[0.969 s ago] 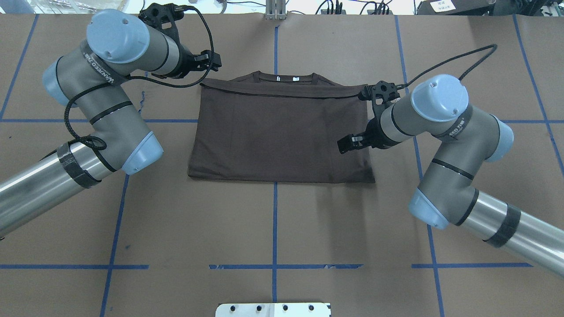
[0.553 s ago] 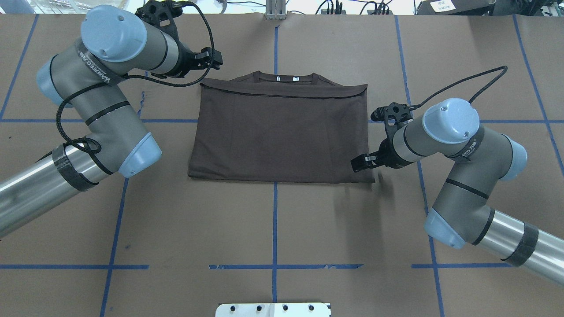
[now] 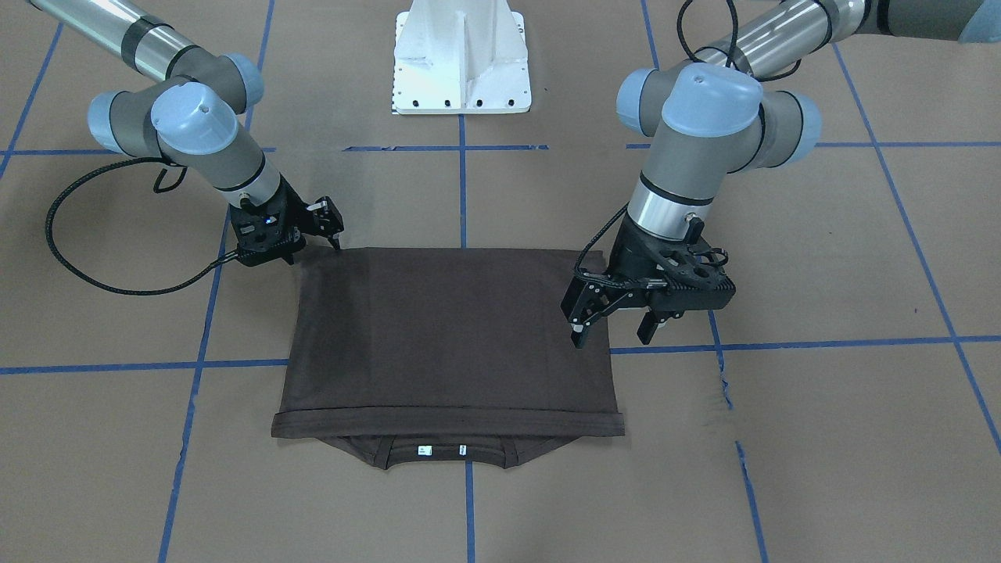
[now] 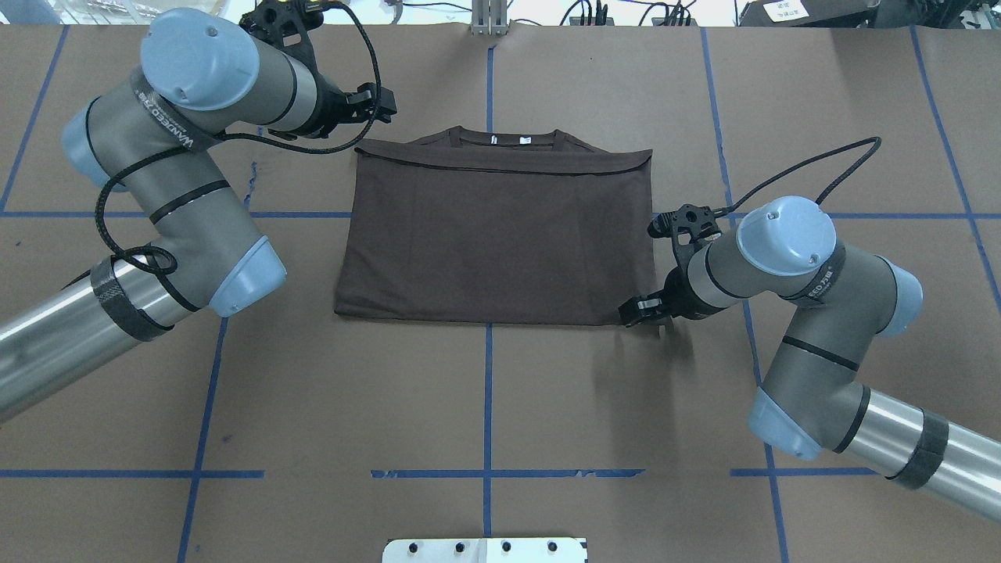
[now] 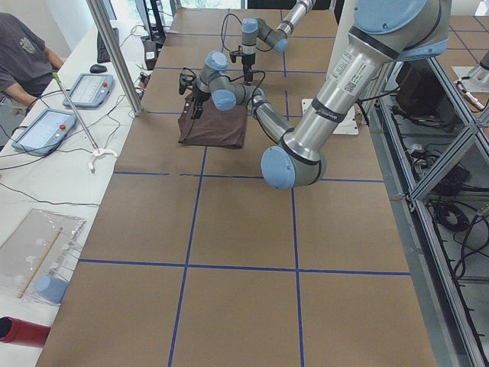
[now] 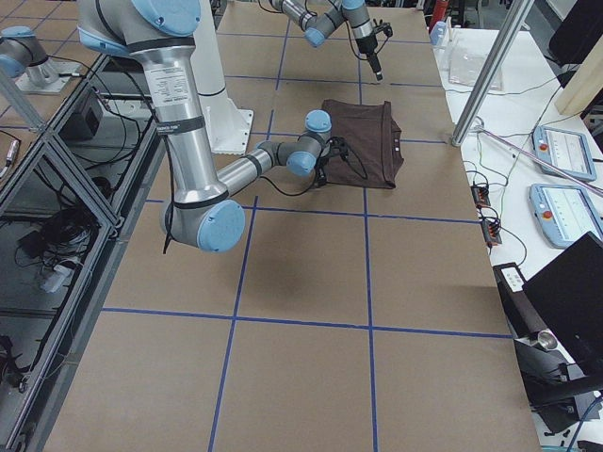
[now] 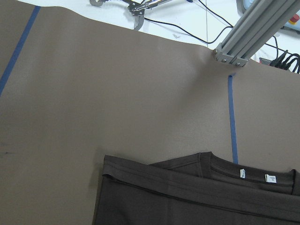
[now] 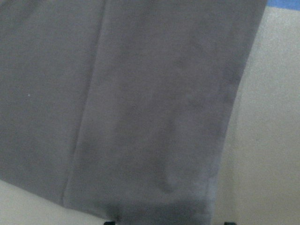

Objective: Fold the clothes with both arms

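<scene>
Our left hand (image 3: 610,336) hangs clear above the bench (image 4: 500,407), fingers spread wide and holding nothing. The dark T-shirt (image 4: 493,242) lies folded into a flat rectangle below and just inward of this hand. The collar (image 4: 507,134) and its white labels (image 4: 525,140) peek out past the folded edge on that hand's end. Our right hand (image 4: 633,310) sits low at the shirt's hem-side corner. Its fingers are apart, and in its wrist view the corner cloth lies between the fingertips, not yet pinched. We cannot tell whether they touch the fabric.
</scene>
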You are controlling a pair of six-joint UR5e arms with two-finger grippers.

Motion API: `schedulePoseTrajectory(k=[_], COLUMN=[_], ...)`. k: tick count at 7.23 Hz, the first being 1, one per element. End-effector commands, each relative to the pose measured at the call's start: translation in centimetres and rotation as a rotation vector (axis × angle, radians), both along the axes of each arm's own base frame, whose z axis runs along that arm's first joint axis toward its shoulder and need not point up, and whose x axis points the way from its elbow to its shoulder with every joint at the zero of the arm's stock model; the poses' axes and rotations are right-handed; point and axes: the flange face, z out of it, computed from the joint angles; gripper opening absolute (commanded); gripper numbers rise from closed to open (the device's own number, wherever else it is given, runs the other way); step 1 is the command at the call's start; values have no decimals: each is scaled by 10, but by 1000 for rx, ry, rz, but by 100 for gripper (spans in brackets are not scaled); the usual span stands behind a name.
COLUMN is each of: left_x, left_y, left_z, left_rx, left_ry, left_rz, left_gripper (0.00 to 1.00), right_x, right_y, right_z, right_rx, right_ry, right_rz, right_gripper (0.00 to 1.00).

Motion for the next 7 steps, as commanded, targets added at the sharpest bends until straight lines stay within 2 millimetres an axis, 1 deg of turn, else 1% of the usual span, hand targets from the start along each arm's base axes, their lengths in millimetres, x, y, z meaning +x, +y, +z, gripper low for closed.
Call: schedulePoseTrajectory(k=[1,3,4,5,6,7], left_x=[0,1,0,0,-2,-4], left_y=[0,1,1,1,2,5], left_z=[1,-1,-2,-2,-5,-10], left_rx=[0,-10,-10,-10,-6,2], left_ry=[0,10,12,12,18,26], left_rz=[0,-6,-7,-7,-9,-9], left_gripper=[100,100,100,100,100,100], right_x=[-4,-3,1,11,24,34], right_y=[5,5,4,12,38,78], right_z=[-1,1,-1,0,-8,-26], right_rx=[-3,-5,-3,-1,-5,-27], right_ry=[-4,-2,-5,-9,-23,-32], right_rz=[-17,-17,-12,-13,-46,-88], right_gripper=[0,0,0,0,0,0])
